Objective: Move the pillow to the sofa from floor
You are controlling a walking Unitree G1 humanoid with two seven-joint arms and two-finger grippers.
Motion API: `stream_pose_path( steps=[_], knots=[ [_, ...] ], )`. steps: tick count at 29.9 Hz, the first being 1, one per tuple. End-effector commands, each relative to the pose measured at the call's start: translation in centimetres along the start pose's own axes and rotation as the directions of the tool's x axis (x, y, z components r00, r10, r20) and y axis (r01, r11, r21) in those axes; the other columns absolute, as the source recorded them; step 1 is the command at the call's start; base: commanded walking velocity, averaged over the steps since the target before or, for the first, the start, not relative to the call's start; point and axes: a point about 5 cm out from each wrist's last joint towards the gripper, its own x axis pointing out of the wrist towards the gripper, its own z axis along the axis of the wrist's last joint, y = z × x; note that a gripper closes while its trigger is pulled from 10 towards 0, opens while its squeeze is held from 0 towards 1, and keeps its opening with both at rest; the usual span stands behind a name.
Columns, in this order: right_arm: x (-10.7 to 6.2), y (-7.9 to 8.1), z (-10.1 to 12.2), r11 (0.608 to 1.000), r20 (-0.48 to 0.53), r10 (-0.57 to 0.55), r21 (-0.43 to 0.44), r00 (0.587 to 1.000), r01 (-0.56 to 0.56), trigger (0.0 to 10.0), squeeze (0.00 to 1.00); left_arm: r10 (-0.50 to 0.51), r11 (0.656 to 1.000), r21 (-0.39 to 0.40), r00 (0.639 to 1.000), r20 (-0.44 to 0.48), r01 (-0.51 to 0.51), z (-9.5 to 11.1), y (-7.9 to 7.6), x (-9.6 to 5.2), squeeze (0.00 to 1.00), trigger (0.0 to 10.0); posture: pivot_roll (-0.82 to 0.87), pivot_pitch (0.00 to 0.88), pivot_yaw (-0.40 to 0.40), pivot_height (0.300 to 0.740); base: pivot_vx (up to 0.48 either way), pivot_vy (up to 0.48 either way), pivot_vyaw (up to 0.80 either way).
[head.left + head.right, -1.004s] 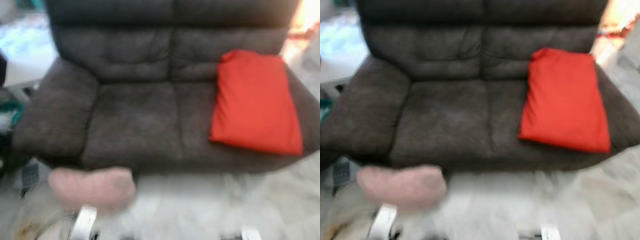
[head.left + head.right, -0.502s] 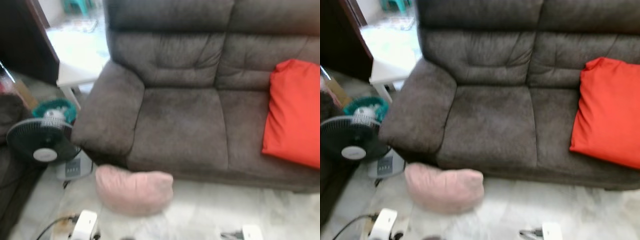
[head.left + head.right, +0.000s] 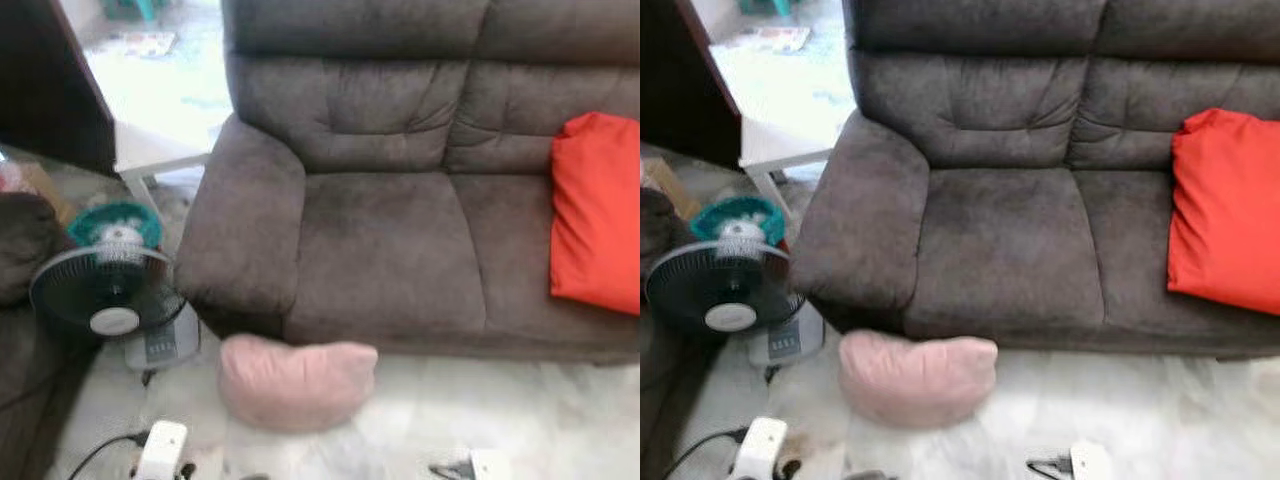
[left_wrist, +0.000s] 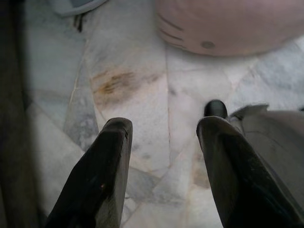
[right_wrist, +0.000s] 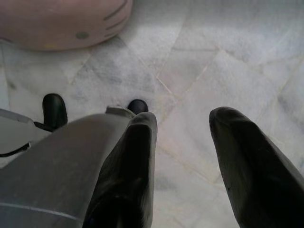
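A pale pink pillow (image 3: 296,383) lies on the marble floor, right against the front of the dark brown sofa (image 3: 390,250) below its left armrest. The pillow (image 4: 228,23) also fills the far end of the left wrist view, beyond my left gripper (image 4: 164,137), which is open over bare floor. My right gripper (image 5: 183,126) is open too, low above the floor, with the pillow (image 5: 61,21) a short way ahead of it. Nothing sits between either pair of fingers. Both arms hang low at the bottom edge of the eye views.
An orange cushion (image 3: 598,215) rests on the sofa's right seat. Left of the sofa stand a dark floor fan (image 3: 105,290), a teal basket (image 3: 115,222) and a white table (image 3: 150,150). A cable (image 3: 100,450) runs from the white part on my left arm at lower left.
The camera has swung left and steadied: the sofa and orange cushion shifted right in view, the fan came into sight, and the pink pillow now sits nearer the centre.
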Motion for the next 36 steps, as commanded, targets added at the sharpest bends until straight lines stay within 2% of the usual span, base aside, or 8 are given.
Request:
stream_pose_path(
  steps=[1, 29, 33, 34, 36],
  knots=[
    [-0.2, -0.5, -0.7, 1.0, -0.021, -0.009, -0.004, 1.0, 0.008, 10.0, 0.0, 0.004, 0.999, -0.033, 1.0, 0.008, -0.004, -0.5, -0.4, -0.2, 0.0, 10.0, 0.14, 0.114, -0.019, 0.74, 0.0, 0.0, 0.0],
    [-0.2, -0.2, -0.7, 1.0, -0.02, 0.002, -0.003, 1.0, -0.002, 10.0, 0.0, 0.009, 1.0, -0.017, 1.0, 0.008, -0.009, -0.5, -0.3, -0.2, 0.0, 10.0, 0.14, 0.109, -0.016, 0.74, 0.0, 0.0, 0.0],
    [-0.2, -0.1, -0.7, 1.0, -0.015, 0.006, -0.001, 1.0, -0.006, 10.0, 0.0, 0.079, 0.997, -0.006, 0.987, 0.141, -0.079, 0.4, 0.0, -0.5, 0.0, 10.0, 0.13, 0.101, -0.014, 0.74, 0.0, 0.0, 0.0],
    [-0.2, -0.1, -0.6, 1.0, -0.014, 0.007, -0.003, 1.0, -0.007, 10.0, 0.0, 0.123, 0.992, -0.04, 0.974, 0.192, -0.118, 0.6, 0.1, -0.7, 0.0, 10.0, 0.13, 0.098, -0.015, 0.74, 0.0, 0.0, 0.0],
    [-0.2, -0.1, -0.6, 1.0, -0.014, 0.008, -0.006, 1.0, -0.008, 10.0, 0.0, 0.149, 0.988, -0.068, 0.96, 0.238, -0.136, 0.9, 0.2, -0.9, 0.0, 10.0, 0.13, 0.097, -0.016, 0.74, 0.0, 0.0, 0.0]
  ],
)
